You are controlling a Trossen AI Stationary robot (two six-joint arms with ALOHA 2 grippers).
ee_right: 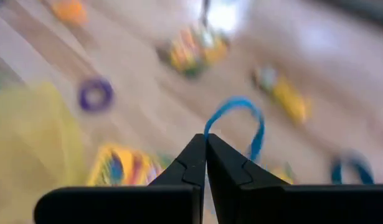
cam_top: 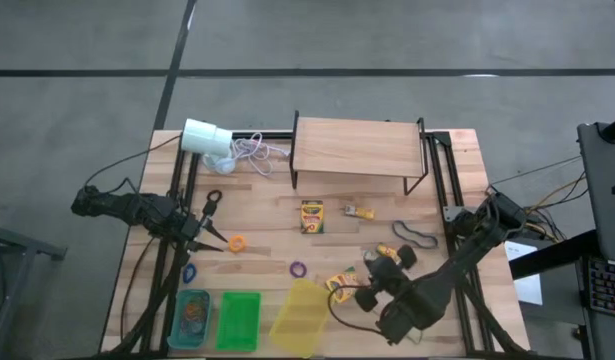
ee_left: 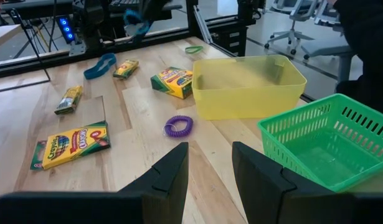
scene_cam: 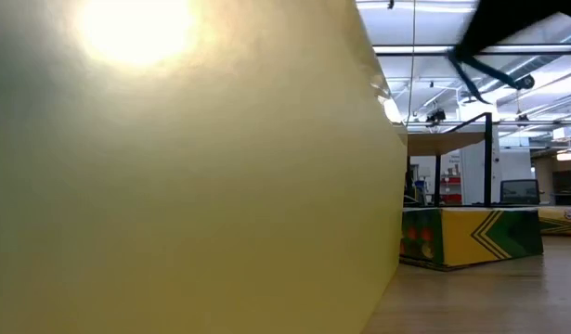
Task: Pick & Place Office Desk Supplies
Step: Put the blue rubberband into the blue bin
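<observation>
A blue rubber-band loop (ee_right: 238,121) hangs pinched between the closed fingers of the right gripper (ee_right: 205,144), lifted above the tabletop (cam_top: 267,225) near the yellow bin (cam_top: 302,317) and a crayon box (ee_left: 173,81). The left gripper (ee_left: 208,163) waits released beside the orange loop (cam_top: 236,243), facing a purple loop (ee_left: 178,126) and the green basket (ee_left: 328,146).

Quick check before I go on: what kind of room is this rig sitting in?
Probably an office or lab workspace: rolling office chairs beyond the table, ceiling strip lights, a bare concrete floor, and a keyboard beside the wooden table.
</observation>
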